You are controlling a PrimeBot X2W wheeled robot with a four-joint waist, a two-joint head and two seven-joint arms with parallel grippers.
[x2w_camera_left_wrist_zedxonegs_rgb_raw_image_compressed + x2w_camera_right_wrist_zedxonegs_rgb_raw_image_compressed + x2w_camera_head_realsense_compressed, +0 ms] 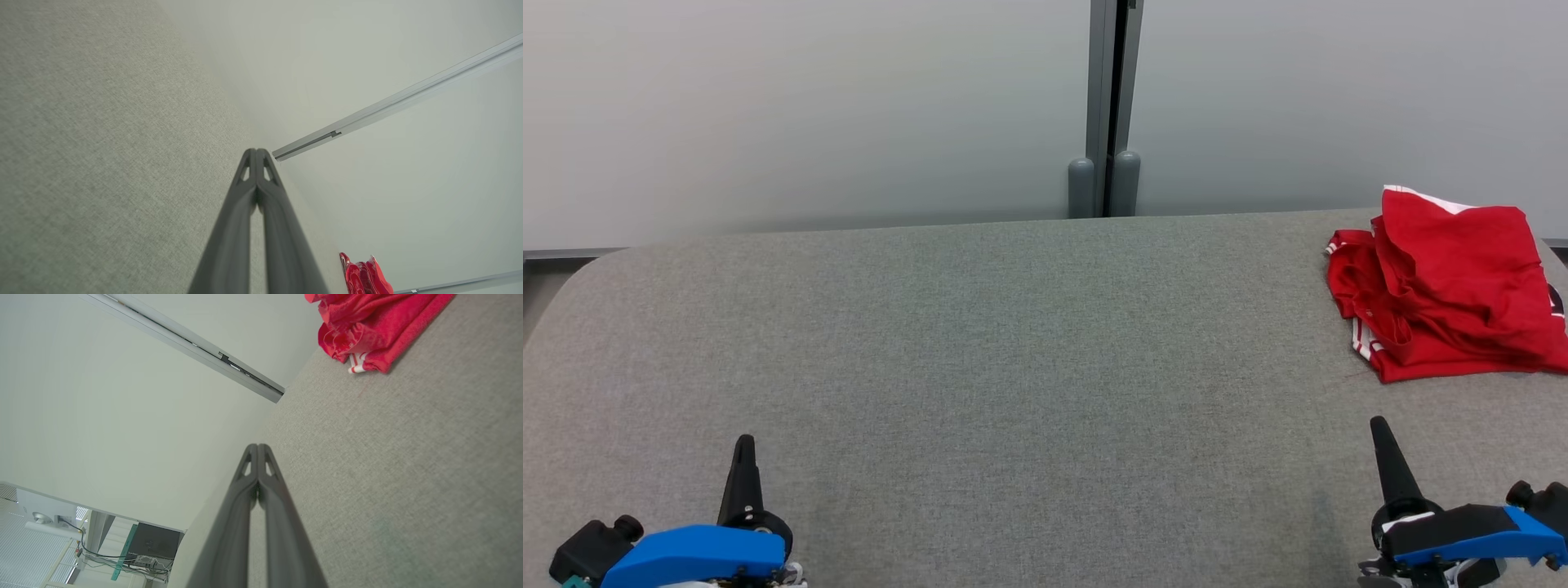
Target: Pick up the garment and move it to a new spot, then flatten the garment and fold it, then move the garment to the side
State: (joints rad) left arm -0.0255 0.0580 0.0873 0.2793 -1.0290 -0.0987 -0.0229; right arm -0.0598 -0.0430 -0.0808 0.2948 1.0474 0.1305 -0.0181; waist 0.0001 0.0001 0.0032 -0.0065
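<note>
A red garment [1445, 286] with white trim lies crumpled at the far right of the grey cloth-covered table [1013, 343]. It also shows at the top of the right wrist view as a red garment [372, 326], and small at the bottom of the left wrist view as a red garment [363, 277]. My left gripper [743, 445] hovers at the lower left, shut, holding nothing. At the lower right my right gripper [1379, 426] is shut and empty too, a short way in front of the garment. Both wrist views show the fingertips pressed together: left gripper [256, 152], right gripper [258, 447].
A pale wall with a grey vertical post [1107, 106] stands behind the table's far edge. The table's corners are rounded at the far left [596, 261]. A dark box with cables [155, 543] sits in the room beyond, in the right wrist view.
</note>
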